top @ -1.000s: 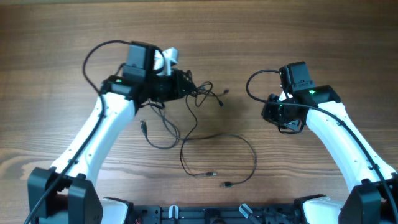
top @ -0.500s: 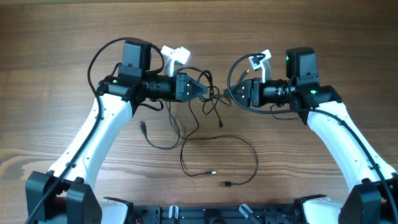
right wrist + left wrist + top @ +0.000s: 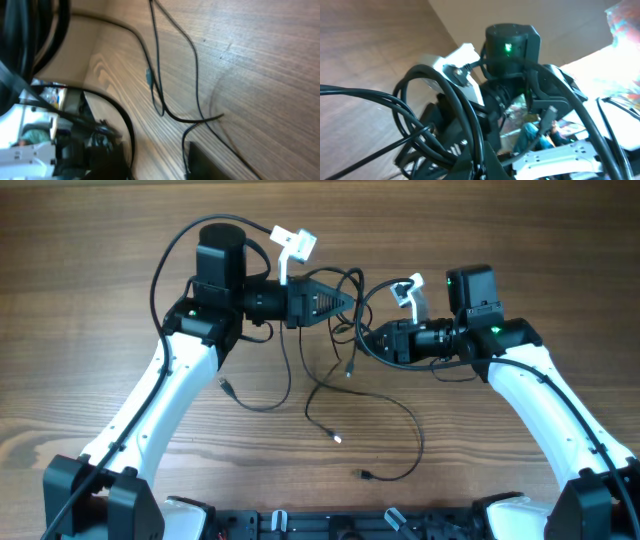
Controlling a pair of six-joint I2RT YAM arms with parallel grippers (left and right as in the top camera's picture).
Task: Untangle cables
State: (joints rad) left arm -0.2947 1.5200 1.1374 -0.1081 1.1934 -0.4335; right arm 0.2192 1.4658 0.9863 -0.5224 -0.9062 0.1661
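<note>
**Both grippers meet over the cable bunch, higher and closer together than half a second ago**

The left gripper (image 3: 345,299) is closed to a narrow point on the cables (image 3: 348,320) and now sits further up and to the right than before. The right gripper (image 3: 366,340) has come in higher and leftward and faces it at the same bunch; whether its jaws are wide or narrow, I cannot tell. The left wrist view is filled with thick black loops (image 3: 445,100), with a green light (image 3: 508,48) on the right arm opposite. The slack on the table (image 3: 520,240) has been drawn upward. One plug end (image 3: 338,438) lies nearer the grippers than it did, a second plug end (image 3: 366,474) rests at the loop's tail, and a third plug end (image 3: 228,387) lies under the left arm about where it was.
</note>
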